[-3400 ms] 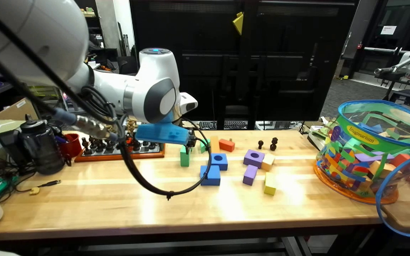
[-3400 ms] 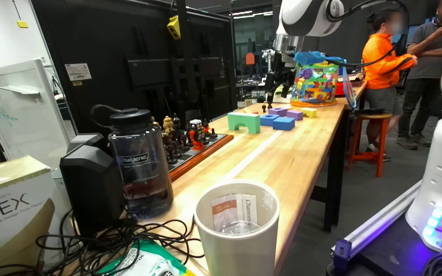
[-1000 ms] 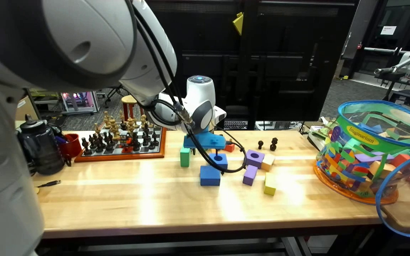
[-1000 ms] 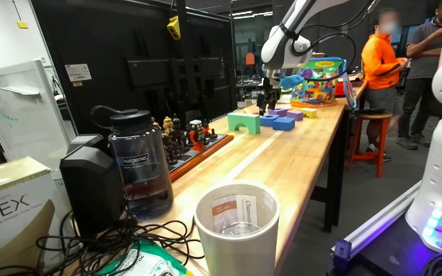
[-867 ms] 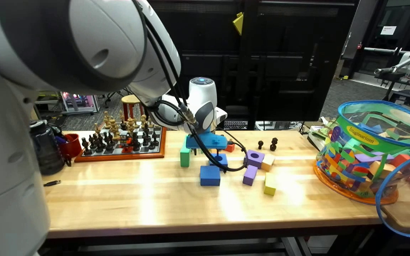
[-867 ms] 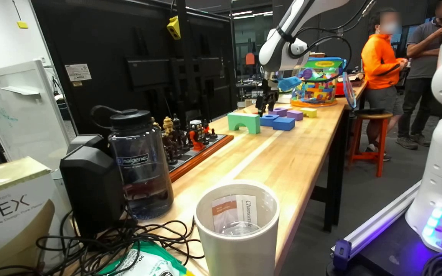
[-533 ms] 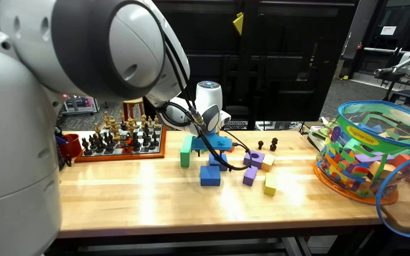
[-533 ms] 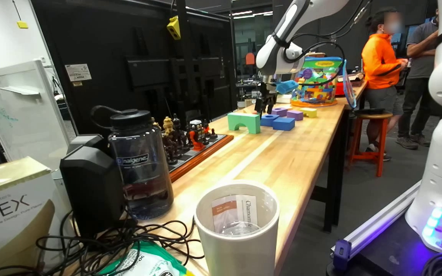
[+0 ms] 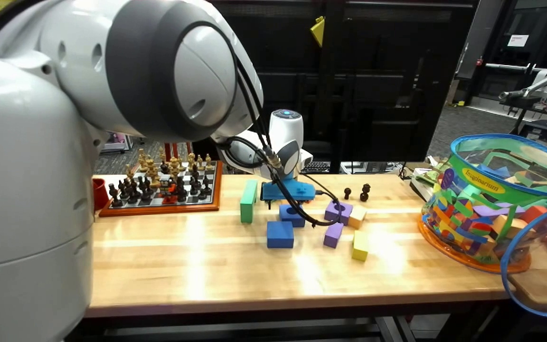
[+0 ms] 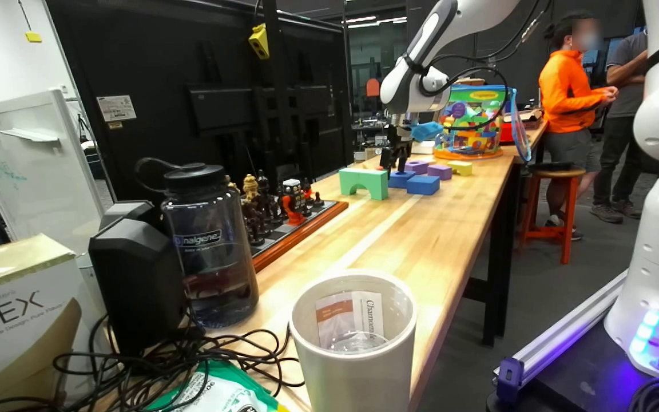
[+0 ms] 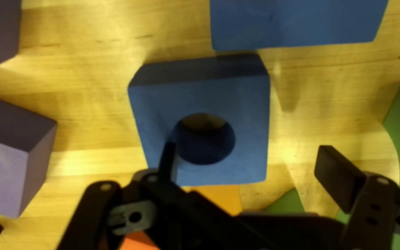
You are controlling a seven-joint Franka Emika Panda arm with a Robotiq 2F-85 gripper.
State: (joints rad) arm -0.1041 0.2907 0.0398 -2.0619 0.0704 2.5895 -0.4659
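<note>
Gripper (image 11: 247, 151) with jaws spread wide. Just beneath, partly between them in wrist view: blue holed block (image 11: 203, 100).

a squarish blue block (image 11: 201, 99), its round hole facing up, lies flat on the wooden table (image 9: 207, 266).

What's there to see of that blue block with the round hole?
The holed blue block is squarish and matte, perhaps foam, with a round hole through its upward face; the wooden tabletop shows at the bottom. It lies flat beside a plain blue block, near an orange block. One black finger of the open hand overlaps its edge in the wrist view; whether they touch, I can't tell.
</note>
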